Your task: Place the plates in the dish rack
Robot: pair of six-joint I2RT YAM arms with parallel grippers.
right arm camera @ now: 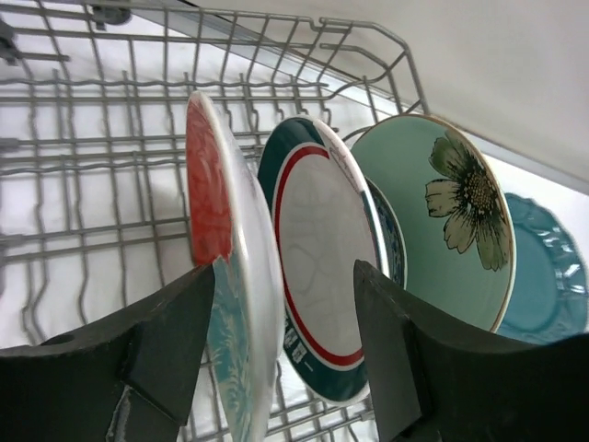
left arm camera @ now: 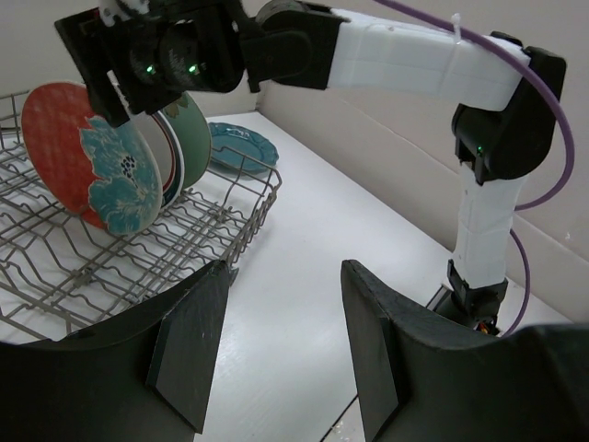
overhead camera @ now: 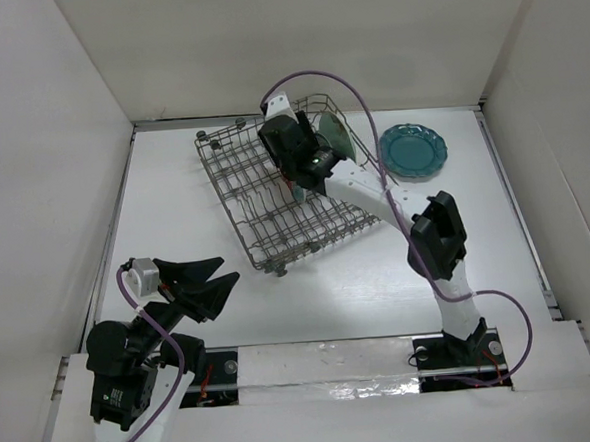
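Note:
The dish rack (overhead camera: 264, 208) stands at the table's middle back. Four plates stand upright in its far right end: the red-and-teal floral plate (right arm camera: 225, 304), the white plate with red-and-dark rings (right arm camera: 322, 276), the small white plate with teal pattern (right arm camera: 387, 235) mostly hidden behind it, and the pale green plate (right arm camera: 442, 230). The scalloped teal plate (overhead camera: 413, 151) lies flat on the table right of the rack. My right gripper (right arm camera: 283, 276) is open over the rack, its jaws straddling the floral and ringed plates without clamping them. My left gripper (left arm camera: 285, 276) is open and empty, high near the front left.
The rack's left rows of tines (left arm camera: 55, 267) hold nothing. The right arm's forearm (overhead camera: 373, 191) crosses the rack's right corner. White walls (overhead camera: 50, 146) enclose the table on three sides.

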